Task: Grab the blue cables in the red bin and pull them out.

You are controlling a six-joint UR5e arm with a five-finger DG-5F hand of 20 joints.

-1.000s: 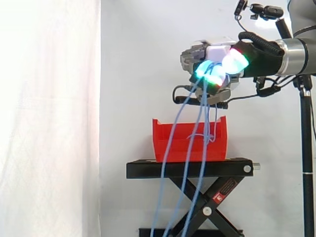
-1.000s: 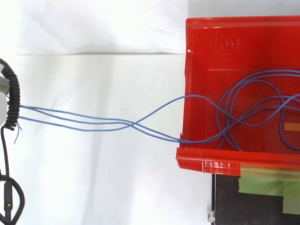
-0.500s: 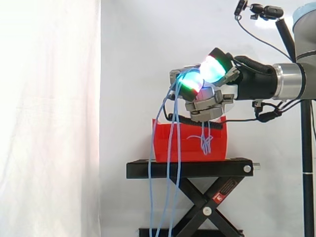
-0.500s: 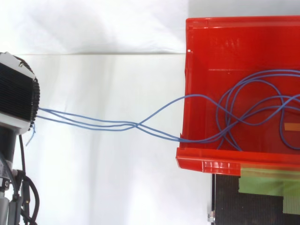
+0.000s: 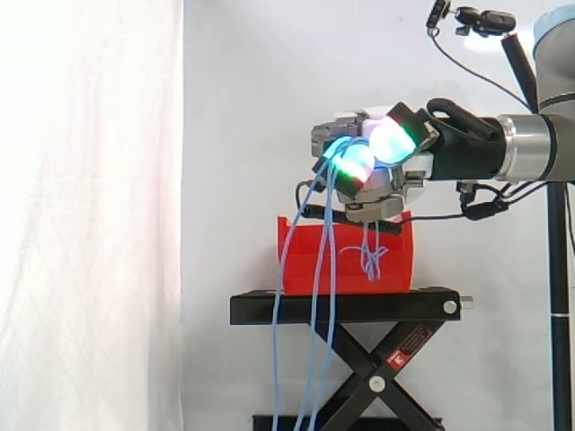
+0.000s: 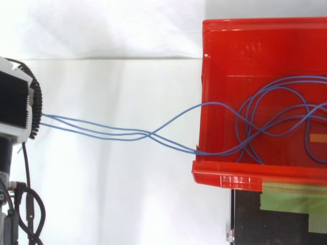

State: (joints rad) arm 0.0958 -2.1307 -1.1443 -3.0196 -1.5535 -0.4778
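Several thin blue cables (image 6: 148, 134) run from the red bin (image 6: 225, 178) leftward over its front wall to my hand (image 6: 15, 109) at the view's left edge. In the side view the hand (image 5: 364, 166) hovers above the bin's (image 5: 395, 269) middle and right end, fingers curled with glowing cyan and green pads, shut on the cables. From the hand the cables (image 5: 275, 359) hang down in front of the bin and stand, out of view. A knotted loop dangles under the hand into the bin. More coils lie inside the bin.
The bin sits on a black scissor stand (image 5: 346, 308) before a white curtain. Green tape (image 6: 291, 199) marks the stand's top beside the bin. A camera pole (image 5: 559, 269) stands at the right edge.
The hand dropped and swung left from its higher place a second ago, then shifted slightly right. The hanging cables now fall more steeply. The coils in the bin barely moved.
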